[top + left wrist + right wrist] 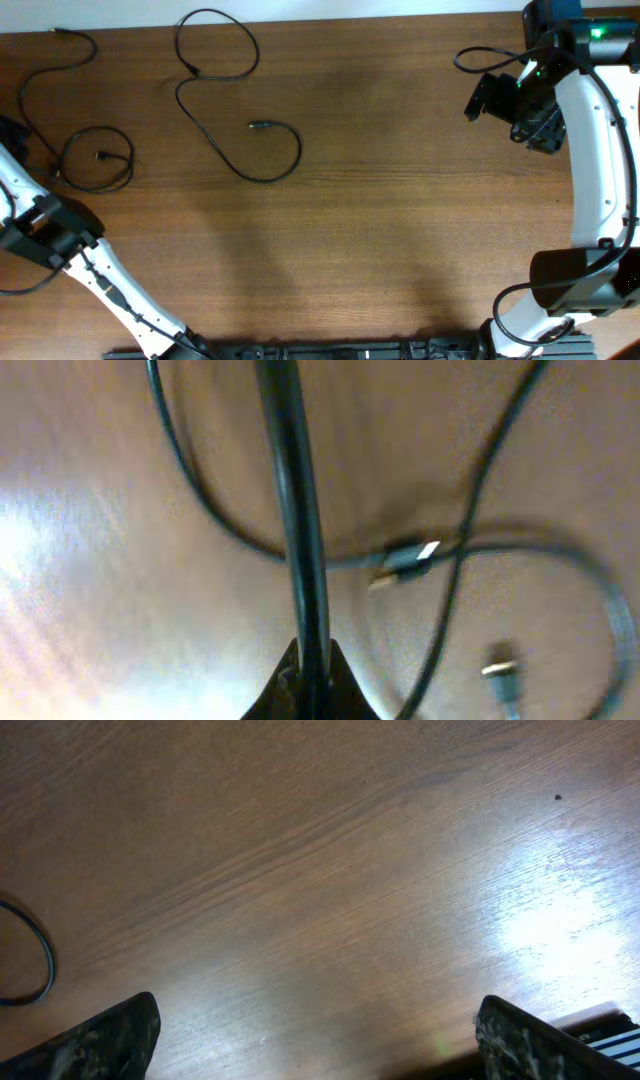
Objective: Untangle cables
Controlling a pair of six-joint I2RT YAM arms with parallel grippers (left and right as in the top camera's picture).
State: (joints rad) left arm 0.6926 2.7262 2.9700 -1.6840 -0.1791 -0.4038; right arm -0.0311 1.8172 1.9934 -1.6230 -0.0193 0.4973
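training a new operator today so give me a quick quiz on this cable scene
1. True or false: the right end effector is shut on a cable.
2. How many separate cables lie on the table in the overhead view? A one, B two, C four.
3. Fill in: the ___ end effector pinches a cable.
Key: 1 false, it is open over bare wood. 2 B, the left cable and the middle cable. 3 left: the left end effector appears shut on the left cable.
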